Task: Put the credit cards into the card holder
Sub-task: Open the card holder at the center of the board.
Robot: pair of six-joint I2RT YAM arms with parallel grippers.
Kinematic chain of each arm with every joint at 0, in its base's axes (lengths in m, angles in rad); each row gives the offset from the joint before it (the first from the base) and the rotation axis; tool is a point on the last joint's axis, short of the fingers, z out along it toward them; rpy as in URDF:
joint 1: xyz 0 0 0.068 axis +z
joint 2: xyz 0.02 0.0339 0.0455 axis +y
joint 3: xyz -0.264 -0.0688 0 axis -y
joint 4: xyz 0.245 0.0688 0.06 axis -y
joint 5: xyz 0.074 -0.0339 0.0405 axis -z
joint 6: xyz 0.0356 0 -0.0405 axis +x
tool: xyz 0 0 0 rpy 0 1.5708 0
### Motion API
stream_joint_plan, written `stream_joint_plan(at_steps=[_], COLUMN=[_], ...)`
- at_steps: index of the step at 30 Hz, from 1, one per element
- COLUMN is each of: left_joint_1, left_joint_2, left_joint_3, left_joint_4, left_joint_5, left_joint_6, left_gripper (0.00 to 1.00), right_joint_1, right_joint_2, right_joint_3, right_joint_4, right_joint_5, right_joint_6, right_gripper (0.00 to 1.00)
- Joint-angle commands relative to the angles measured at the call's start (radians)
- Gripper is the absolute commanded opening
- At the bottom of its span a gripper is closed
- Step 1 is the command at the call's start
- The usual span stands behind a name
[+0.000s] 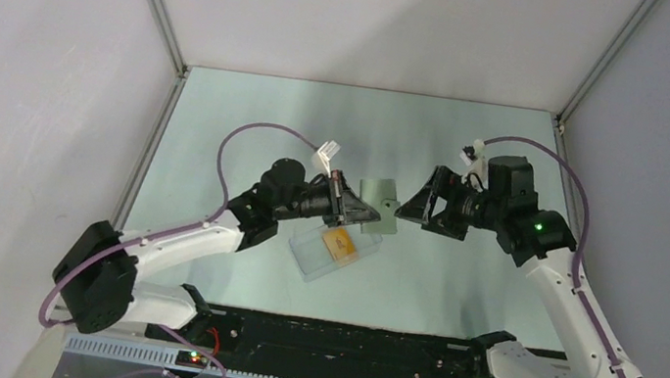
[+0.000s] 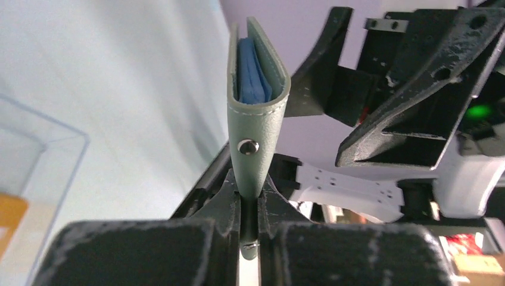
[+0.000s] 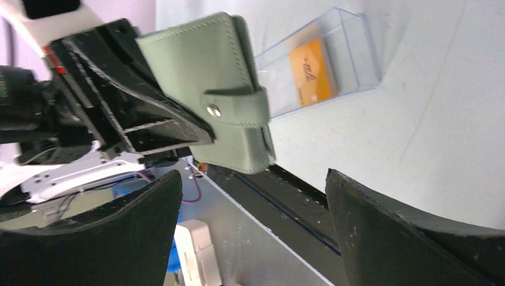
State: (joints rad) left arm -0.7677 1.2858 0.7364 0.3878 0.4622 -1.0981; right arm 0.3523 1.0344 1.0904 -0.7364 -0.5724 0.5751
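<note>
prepping: your left fingers (image 2: 220, 205) clamp the card holder (image 2: 256, 119); right fingers (image 3: 113, 238) gape empty beside it. next, likely unsnap it.

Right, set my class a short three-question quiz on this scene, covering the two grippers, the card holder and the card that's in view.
1. True or false: the left gripper is clamped on the card holder.
2. The right gripper is: A) open and holding nothing; B) shut on a card; C) shut on the card holder.
3. Where does the visible orange credit card lie?

Key: 1 true. 2 A. 3 inside the clear plastic box.
</note>
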Motion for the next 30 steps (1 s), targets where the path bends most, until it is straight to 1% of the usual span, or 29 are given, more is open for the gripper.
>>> stream_joint_plan(at_steps=[1, 2, 4, 6, 9, 12, 18, 23, 30], left_joint_1=[-0.016, -0.025, -0.040, -0.046, -0.055, -0.068, -0.091, -0.093, -0.093], left_joint_2=[-0.112, -0.121, -0.144, -0.161, -0.180, -0.178, -0.181, -0.195, -0.203], left_joint_3=[0.049, 0.063, 0.119, 0.128, 0.129, 0.132, 0.125, 0.126, 0.120], left_joint_4=[-0.250, -0.378, -0.518, -0.566, -0.600, -0.624, -0.632, -0.634, -0.638], left_joint_5=[-0.185, -0.254, -0.333, -0.351, -0.358, -0.356, -0.359, -0.364, -0.362], left_joint_6=[0.103, 0.138, 0.182, 0.197, 0.197, 0.203, 0.190, 0.190, 0.181], left_gripper=[0.00, 0.00, 0.00, 0.00, 0.00, 0.00, 0.00, 0.00, 0.00], right_joint_1=[0.066, 0.081, 0.125, 0.174, 0.251, 0.292, 0.375, 0.422, 0.463], right_joint_2=[0.006, 0.020, 0.044, 0.076, 0.137, 0.189, 0.327, 0.416, 0.487], right_joint_3=[0.062, 0.078, 0.101, 0.126, 0.178, 0.225, 0.333, 0.369, 0.391], right_joint_4=[-0.078, -0.082, -0.092, -0.095, -0.091, -0.080, -0.110, -0.118, -0.127], right_joint_5=[0.171, 0.216, 0.271, 0.322, 0.384, 0.392, 0.460, 0.498, 0.542], right_joint_6=[-0.053, -0.057, -0.062, -0.061, -0.058, -0.042, -0.043, -0.043, -0.047], right_gripper=[0.93, 0.93, 0.94, 0.93, 0.94, 0.94, 0.93, 0.84, 0.70])
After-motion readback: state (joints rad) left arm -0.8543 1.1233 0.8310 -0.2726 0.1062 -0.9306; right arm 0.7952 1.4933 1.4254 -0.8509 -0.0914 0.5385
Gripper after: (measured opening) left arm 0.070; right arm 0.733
